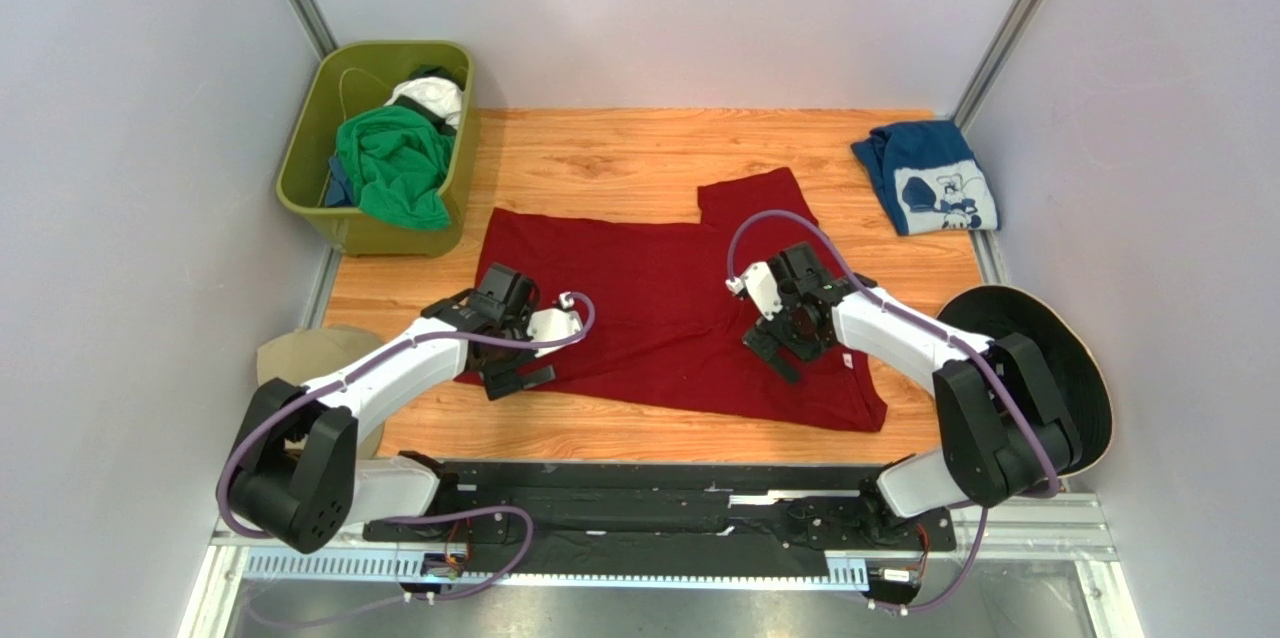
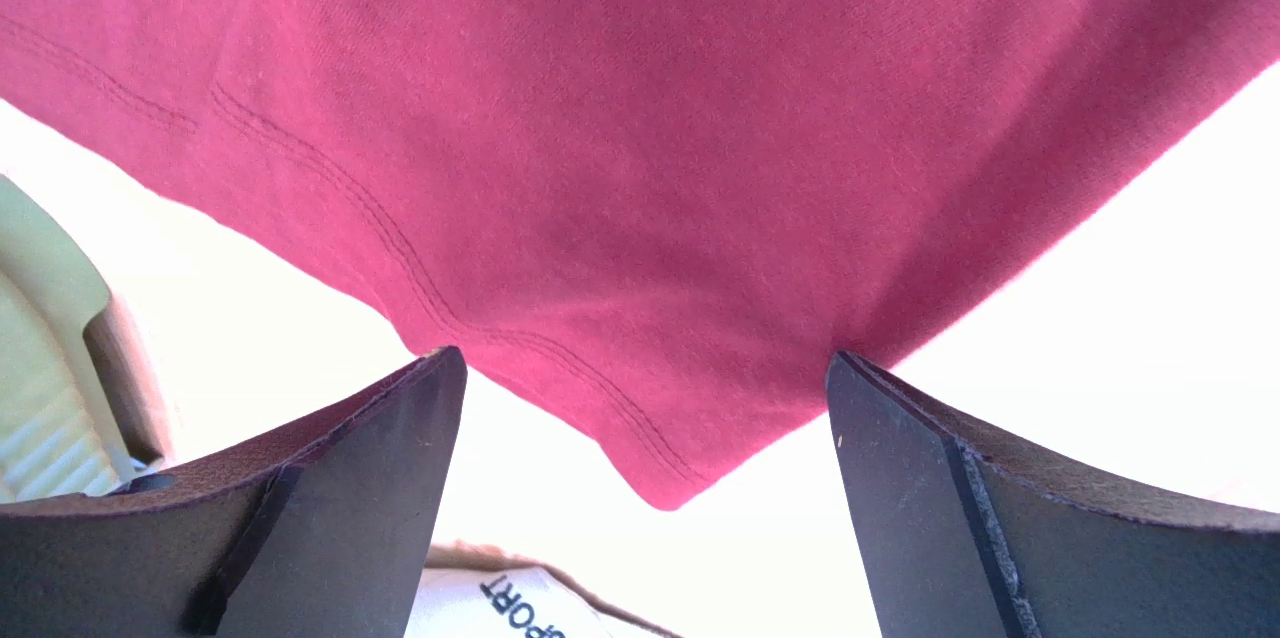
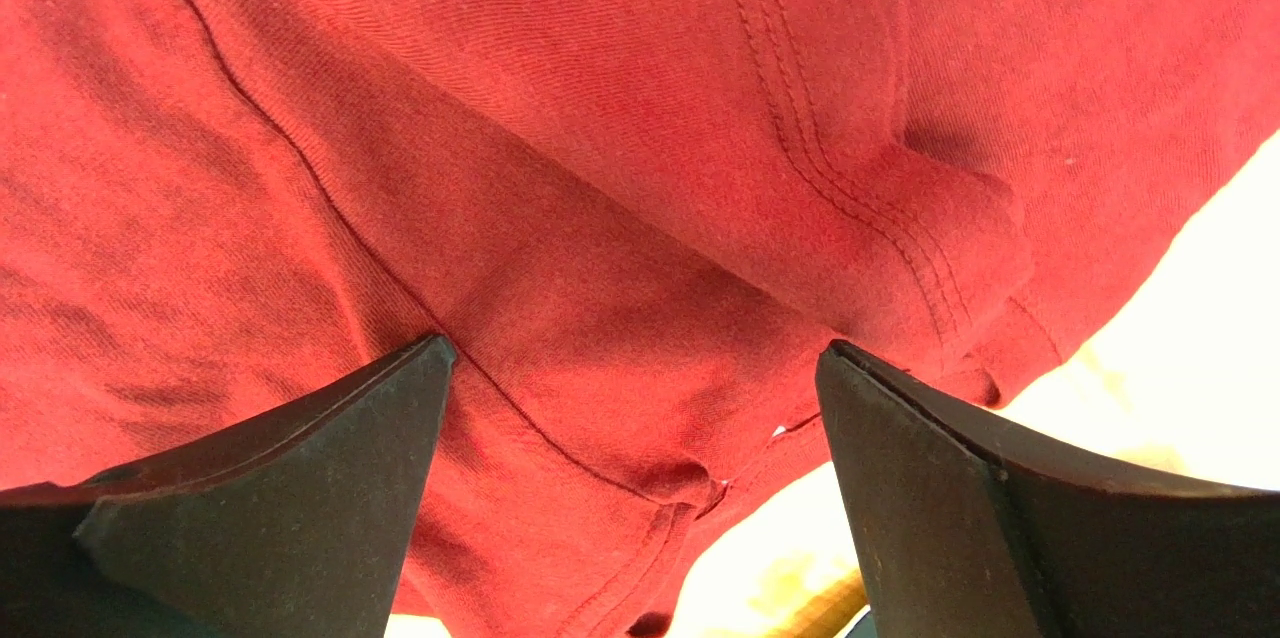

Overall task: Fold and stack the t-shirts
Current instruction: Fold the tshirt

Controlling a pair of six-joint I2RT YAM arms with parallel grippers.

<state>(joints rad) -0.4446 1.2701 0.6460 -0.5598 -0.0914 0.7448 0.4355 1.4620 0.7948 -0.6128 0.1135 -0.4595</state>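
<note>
While two pincers [image 1: 514,364] [image 1: 787,347] gape, three t-shirts [image 1: 661,311] [image 1: 929,181] [image 1: 394,167] show.

Top view evenly lit and sharp; both wrist views blow the table [image 2: 1112,308] out white.

Arms, left arm [image 1: 394,364] and right arm [image 1: 899,334]: white link shells, black joint housings. Purple cable [image 1: 781,215] runs along each. Ends, left gripper [image 2: 646,383] and right gripper [image 3: 631,368]: matte black wedge fingers [image 2: 338,503]. Black base plate [image 1: 661,506].
</note>
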